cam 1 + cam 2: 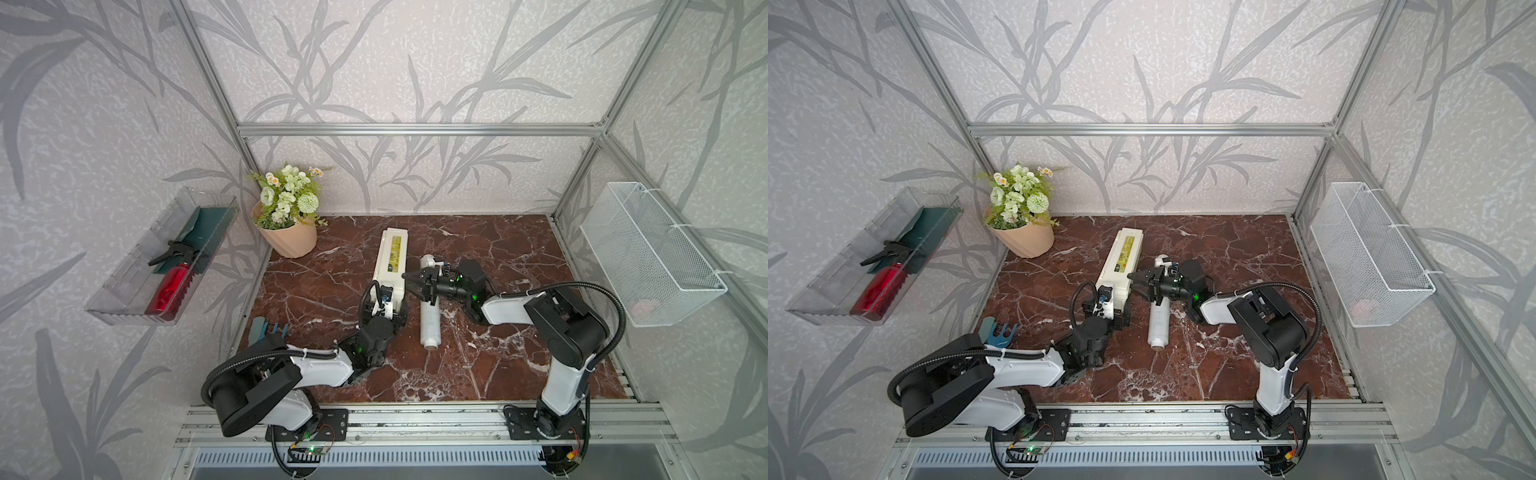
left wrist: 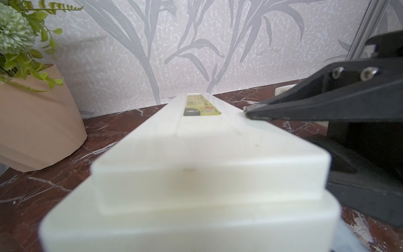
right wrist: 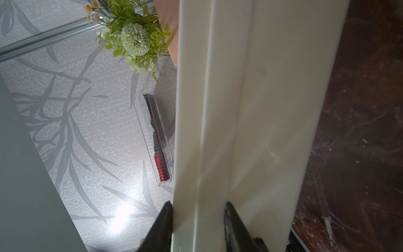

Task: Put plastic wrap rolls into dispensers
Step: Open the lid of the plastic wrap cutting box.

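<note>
The cream-white dispenser (image 1: 392,262) (image 1: 1121,262) is held up, closed, over the marble table, with its yellow-green label facing up. My left gripper (image 1: 384,300) straddles its near end with the jaws wide. In the left wrist view the box (image 2: 207,152) fills the space between the jaws and hides the fingers. My right gripper (image 1: 410,284) (image 3: 198,209) comes in from the right. Its two fingers press on either side of the lid's long edge (image 3: 218,109). The plastic wrap roll (image 1: 430,320) (image 1: 1158,324) lies on the table right of the box, partly under the right gripper.
A peach pot of flowers (image 1: 291,239) stands at the back left. A clear tray (image 1: 124,291) on the left wall holds a red spray bottle. A white wire basket (image 1: 648,253) hangs on the right wall. A blue-green tool (image 1: 266,328) lies by the left arm.
</note>
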